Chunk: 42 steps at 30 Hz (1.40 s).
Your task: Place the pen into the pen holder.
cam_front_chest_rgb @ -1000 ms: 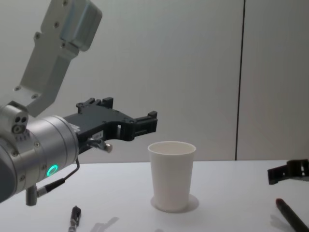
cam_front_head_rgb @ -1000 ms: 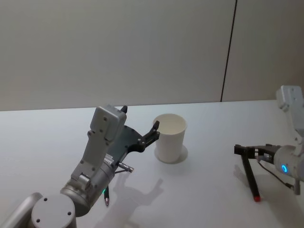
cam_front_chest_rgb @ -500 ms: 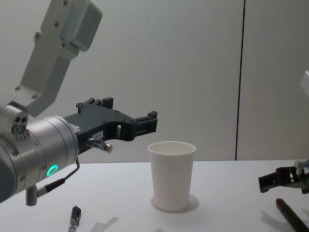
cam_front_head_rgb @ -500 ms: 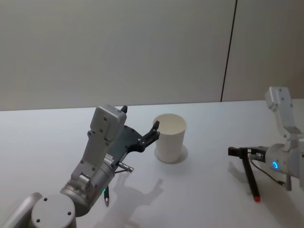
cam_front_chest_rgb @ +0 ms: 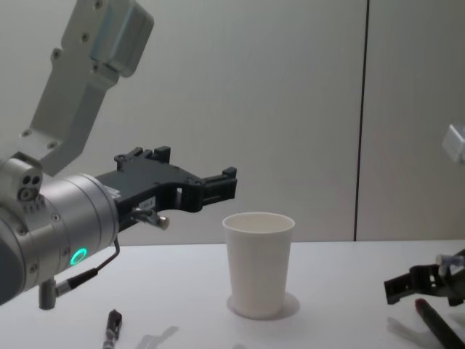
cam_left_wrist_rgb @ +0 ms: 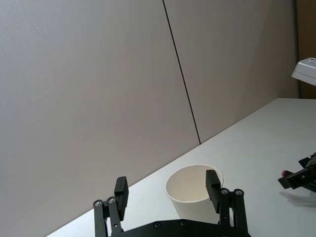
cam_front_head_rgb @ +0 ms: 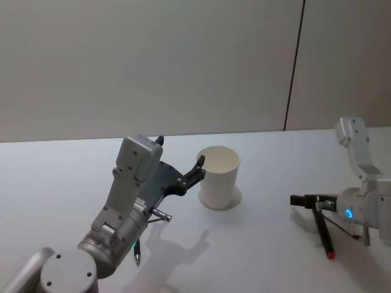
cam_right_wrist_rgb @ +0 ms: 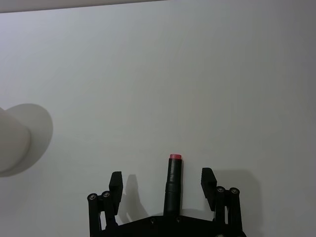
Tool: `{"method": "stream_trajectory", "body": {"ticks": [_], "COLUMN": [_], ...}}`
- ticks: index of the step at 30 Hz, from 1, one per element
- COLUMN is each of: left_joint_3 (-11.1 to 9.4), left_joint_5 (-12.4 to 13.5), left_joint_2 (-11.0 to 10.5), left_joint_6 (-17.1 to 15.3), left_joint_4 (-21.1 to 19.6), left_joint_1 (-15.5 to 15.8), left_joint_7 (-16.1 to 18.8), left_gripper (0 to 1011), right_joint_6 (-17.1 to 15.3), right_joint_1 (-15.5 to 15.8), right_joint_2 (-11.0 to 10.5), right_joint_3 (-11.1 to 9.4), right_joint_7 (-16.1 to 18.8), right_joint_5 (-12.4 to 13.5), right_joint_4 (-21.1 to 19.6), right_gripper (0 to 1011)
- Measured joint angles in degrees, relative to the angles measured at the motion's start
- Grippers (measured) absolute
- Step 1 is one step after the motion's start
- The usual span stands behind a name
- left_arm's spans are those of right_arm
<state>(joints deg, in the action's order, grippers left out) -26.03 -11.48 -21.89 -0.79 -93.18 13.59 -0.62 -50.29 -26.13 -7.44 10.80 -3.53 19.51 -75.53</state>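
The pen is dark with a red end and lies on the white table at the right; it also shows as the pen and the pen. My right gripper hangs low over the pen's far end. It is open, with one finger on each side of the pen, as at my right gripper and my right gripper. The pen holder, a white paper cup, stands upright mid-table, seen also as the pen holder and the pen holder. My left gripper is open and empty in the air just left of the cup.
A second dark pen lies on the table under my left arm, seen also as the second pen. A grey wall runs along the table's far edge. Bare table lies between the cup and the right gripper.
My right gripper has moved left and down, settling lower over the pen's far end. The left arm, the cup and both pens have not moved.
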Motion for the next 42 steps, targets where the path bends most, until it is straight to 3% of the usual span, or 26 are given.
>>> {"method": "stream_trajectory", "body": {"ticks": [6,11,19,26,29,33,36,42], "left_joint_3": [0.0,0.0,0.0,0.0,0.0,0.0,0.0,0.0], "left_joint_5": [0.0,0.0,0.0,0.0,0.0,0.0,0.0,0.0], "left_joint_2": [0.0,0.0,0.0,0.0,0.0,0.0,0.0,0.0], "left_joint_6": [0.0,0.0,0.0,0.0,0.0,0.0,0.0,0.0], "left_joint_4": [0.0,0.0,0.0,0.0,0.0,0.0,0.0,0.0], "left_joint_1": [0.0,0.0,0.0,0.0,0.0,0.0,0.0,0.0], "left_joint_7": [0.0,0.0,0.0,0.0,0.0,0.0,0.0,0.0], "left_gripper": [1000,1000,1000,1000,1000,1000,1000,1000], "right_joint_6": [0.2,0.58,0.7,0.66,0.65,0.65,0.77,1.59], "right_joint_1": [-0.43,-0.76,-1.32,-1.79,-1.98,-2.13,-2.15,-1.93], "right_joint_2": [0.18,0.33,0.57,0.72,0.78,0.87,0.89,0.86], "right_joint_3": [-0.05,-0.09,0.0,0.16,0.18,0.31,0.4,0.48], "right_joint_7": [0.81,1.56,2.86,3.85,4.3,4.92,5.37,6.03], "right_joint_5": [-0.27,-0.46,-1.13,-1.92,-2.28,-2.75,-3.04,-3.53], "right_joint_4": [1.29,2.24,3.78,4.93,5.4,5.93,6.05,6.06], "right_gripper": [1002,930,708,447,390,218,164,163]}}
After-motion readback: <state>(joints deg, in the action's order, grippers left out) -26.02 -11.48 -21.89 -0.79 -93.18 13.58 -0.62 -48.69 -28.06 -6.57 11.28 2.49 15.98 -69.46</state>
